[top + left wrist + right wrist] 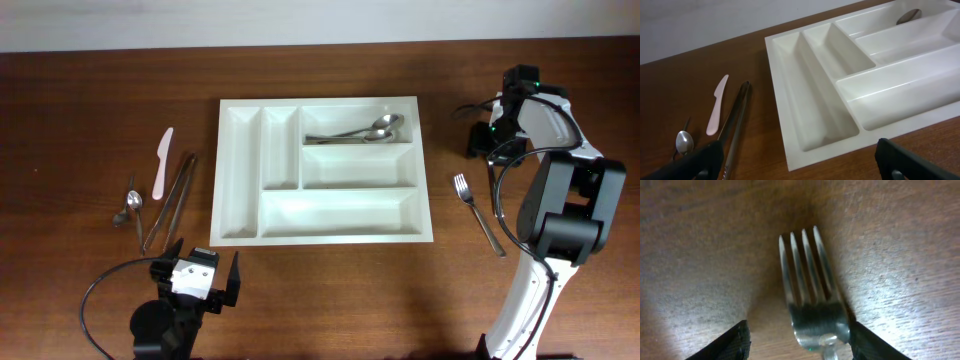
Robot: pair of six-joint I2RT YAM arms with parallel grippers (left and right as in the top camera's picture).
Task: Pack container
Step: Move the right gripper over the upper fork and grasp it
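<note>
Fork [810,305]: flat on table [100,100] beside tray [340,212], tines between spread jaws of right claw [800,342], not yet pinched, apparently lined up for pickup. Tray: mid-table, two spoons [365,132] in one far compartment. Left claw [197,278]: wide open, empty, parked near tongs [170,200].

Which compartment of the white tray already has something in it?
In the overhead view, the top-right long compartment, holding two spoons; the other four hold nothing.
</note>
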